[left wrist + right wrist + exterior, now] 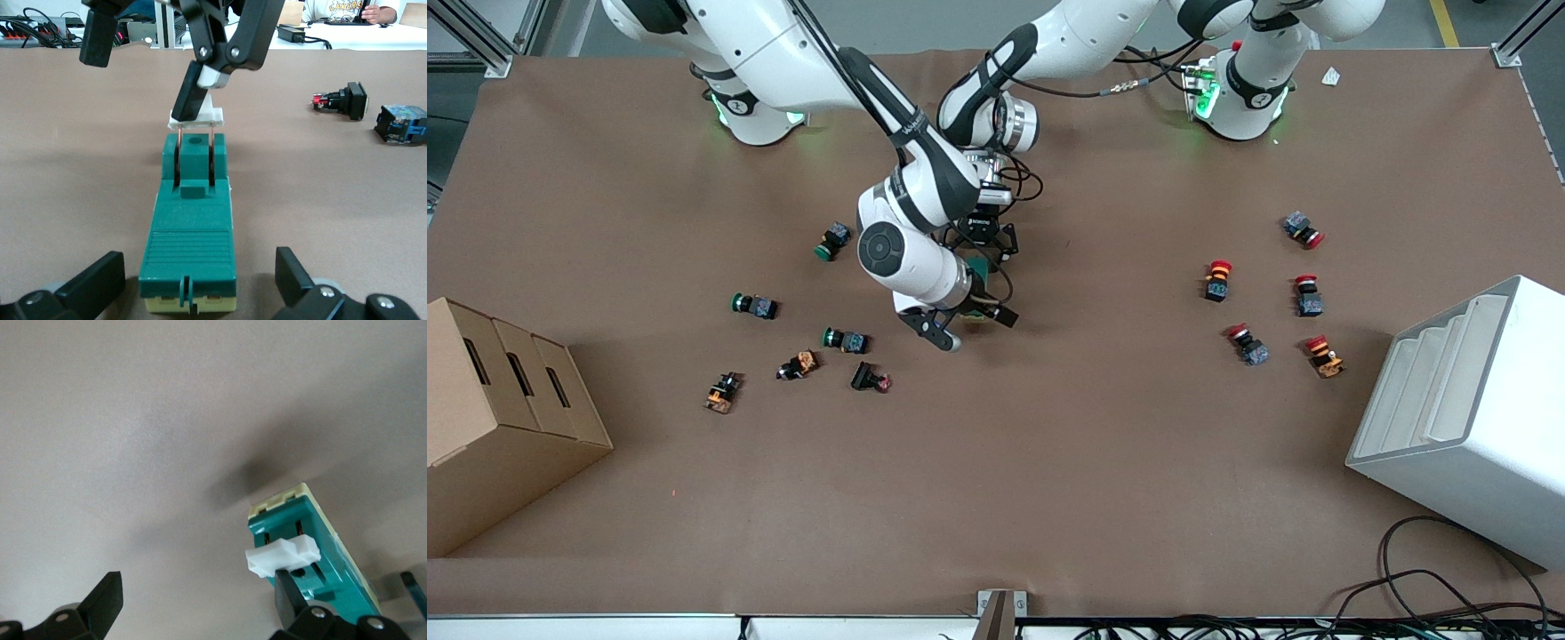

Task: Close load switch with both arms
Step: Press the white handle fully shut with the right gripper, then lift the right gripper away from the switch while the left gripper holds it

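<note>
The load switch (984, 271), a dark green block on a cream base, lies at the table's middle. In the left wrist view the load switch (190, 233) has its white lever (195, 120) raised on two metal blades. My left gripper (200, 277) is open and straddles one end of the block, its fingers (100, 280) apart from the block's sides. My right gripper (197, 593) is open over the lever end. One of its fingers (290, 587) rests against the white lever (283, 557). In the front view the left gripper (983, 242) and right gripper (969, 324) meet over the switch.
Green and orange push-buttons (845, 340) lie toward the right arm's end, red ones (1307, 295) toward the left arm's end. A cardboard box (498, 418) stands at the right arm's end. A white stepped rack (1467, 418) stands at the left arm's end.
</note>
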Motion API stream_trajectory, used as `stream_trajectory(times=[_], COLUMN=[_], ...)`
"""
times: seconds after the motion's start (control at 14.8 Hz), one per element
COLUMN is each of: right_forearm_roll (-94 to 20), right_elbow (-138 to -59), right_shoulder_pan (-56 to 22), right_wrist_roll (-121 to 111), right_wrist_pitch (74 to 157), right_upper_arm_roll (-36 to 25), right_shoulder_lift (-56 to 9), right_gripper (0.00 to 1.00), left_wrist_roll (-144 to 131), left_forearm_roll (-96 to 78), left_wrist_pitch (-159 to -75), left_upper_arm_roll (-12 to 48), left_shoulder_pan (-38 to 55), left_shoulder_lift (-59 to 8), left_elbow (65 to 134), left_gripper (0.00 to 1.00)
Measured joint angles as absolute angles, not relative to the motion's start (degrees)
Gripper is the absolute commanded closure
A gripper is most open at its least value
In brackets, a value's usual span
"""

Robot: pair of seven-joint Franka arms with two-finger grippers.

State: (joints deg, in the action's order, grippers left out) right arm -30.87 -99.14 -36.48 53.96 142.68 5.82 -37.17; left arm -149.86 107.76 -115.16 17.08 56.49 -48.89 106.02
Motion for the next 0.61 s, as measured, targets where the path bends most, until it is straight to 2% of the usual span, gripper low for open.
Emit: stream_trajectory(times=[0.61], right_forearm_roll=[-31.1], right_elbow=[-96.5], right_shoulder_pan=[-35.2], right_wrist_roll=[50.9], right_wrist_pitch=[142.6], right_upper_arm_roll=[5.7], right_shoulder_lift=[-40.9], right_gripper=[0.00], left_wrist_roll=[-149.9], left_forearm_roll=[107.8], left_wrist_pitch=[-115.1], left_upper_arm_roll=[17.0], left_shoulder_pan=[56.5], left_shoulder_lift=[-49.0], left_elbow=[105.8], left_gripper=[0.00])
